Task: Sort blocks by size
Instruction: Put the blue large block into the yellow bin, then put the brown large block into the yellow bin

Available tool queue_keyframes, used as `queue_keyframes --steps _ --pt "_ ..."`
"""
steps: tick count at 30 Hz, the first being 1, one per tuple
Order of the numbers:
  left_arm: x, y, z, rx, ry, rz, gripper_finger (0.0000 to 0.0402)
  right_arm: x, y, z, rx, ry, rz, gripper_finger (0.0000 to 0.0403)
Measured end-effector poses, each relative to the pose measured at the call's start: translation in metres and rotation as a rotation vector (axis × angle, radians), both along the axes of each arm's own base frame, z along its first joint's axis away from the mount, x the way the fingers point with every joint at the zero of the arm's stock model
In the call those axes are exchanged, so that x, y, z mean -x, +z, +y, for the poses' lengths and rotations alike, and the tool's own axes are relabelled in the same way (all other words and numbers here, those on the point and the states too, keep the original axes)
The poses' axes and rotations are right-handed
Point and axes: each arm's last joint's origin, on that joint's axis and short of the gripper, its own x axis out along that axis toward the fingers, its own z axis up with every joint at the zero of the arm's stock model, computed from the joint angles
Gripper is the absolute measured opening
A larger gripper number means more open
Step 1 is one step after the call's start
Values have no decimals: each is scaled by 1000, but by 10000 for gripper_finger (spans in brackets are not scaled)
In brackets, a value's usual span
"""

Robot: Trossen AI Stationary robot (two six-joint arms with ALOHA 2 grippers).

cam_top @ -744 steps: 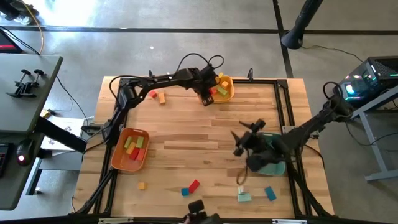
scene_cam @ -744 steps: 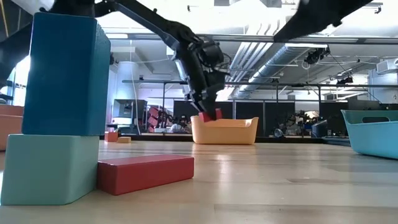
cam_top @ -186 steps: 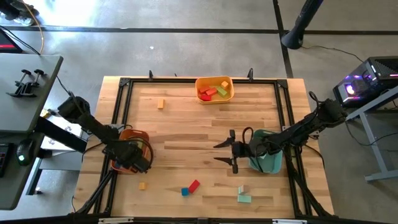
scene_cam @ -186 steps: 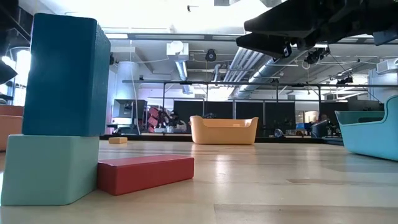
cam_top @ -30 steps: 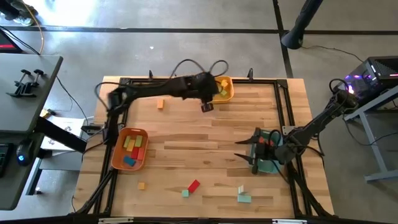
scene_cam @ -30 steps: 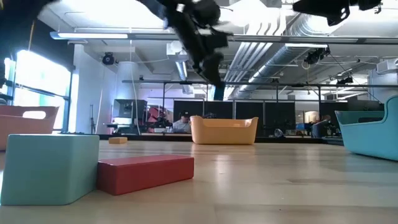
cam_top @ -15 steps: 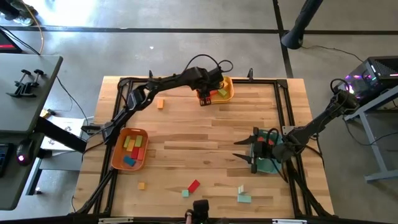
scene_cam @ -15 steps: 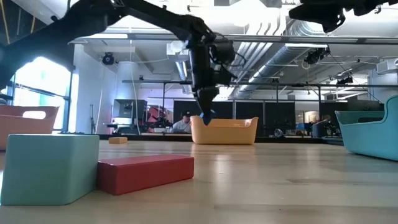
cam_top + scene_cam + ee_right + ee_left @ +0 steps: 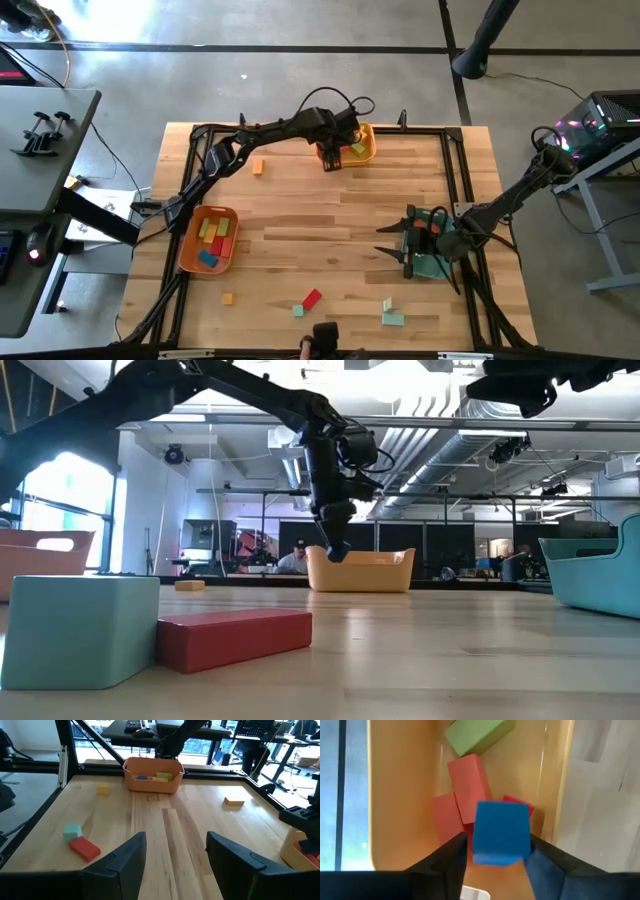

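Note:
My left gripper reaches to the yellow tray at the table's far edge and is letting go of a blue block, which also shows in the low view. Below it in the tray lie red blocks and a green block. My right gripper is open and empty, above the table beside the teal tray. Loose on the table lie an orange block, a small yellow block, a red bar and teal blocks. My left gripper is opening its two fingers at two opposite sides of the blue block. The fingers come from above, pointing down. The block is coming free at the fingertips over the tray's near-left part, about level with the tray's rim.
An orange tray holding several blocks stands at the table's left. A black frame runs around the table top. The middle of the table is bare wood.
My left gripper, carrying the blue block, has gone toward the table's far edge and down, from above the table in front of the yellow tray to just over the tray. It has begun to let go of the block.

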Motion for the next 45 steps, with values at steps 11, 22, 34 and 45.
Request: queue_keyframes --steps 11,22,34,45 --pt "2 6 1 -24 105 -27 207 0 -1 0 -14 -6 7 202" --pt "-18 37 -54 43 -1 -190 203 4 -14 1 -78 -52 86 202" --pt "-32 29 -181 69 -284 -318 203 -2 -39 25 -58 -113 85 202" --pt "60 37 -241 174 -200 -692 203 -19 -47 25 -15 -183 33 202"
